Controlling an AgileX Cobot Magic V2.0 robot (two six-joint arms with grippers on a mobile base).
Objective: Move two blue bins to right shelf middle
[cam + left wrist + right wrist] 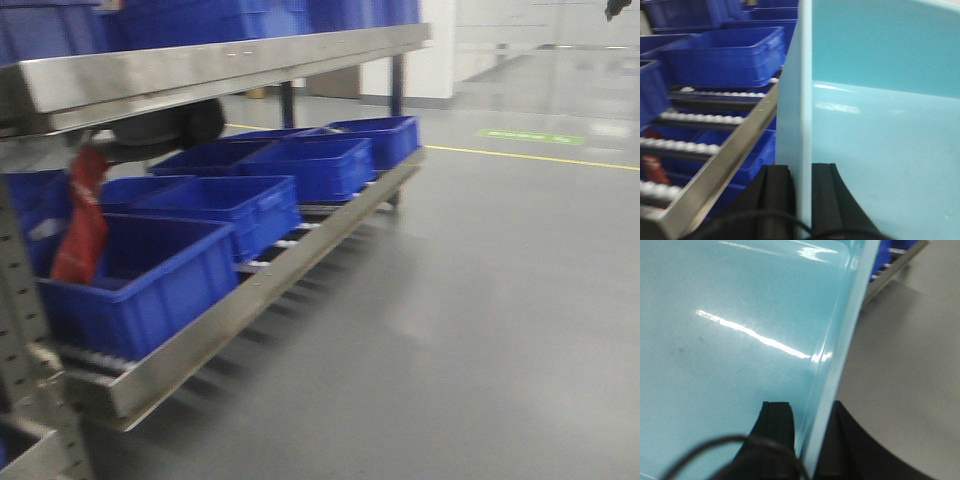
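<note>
Bright, even overhead indoor light. Front view motion-blurred throughout; dull sheen on grey floor [500, 290], soft shadow beneath lower shelf [300, 255]. Wrist views: white glare streaks on pale blue bin [715, 340], its near wall out of focus; dark blue bins [720, 55] behind slightly blurred.

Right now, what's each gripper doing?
Left gripper: shut on the wall of the bin.
Right gripper: shut on a bin wall too.
</note>
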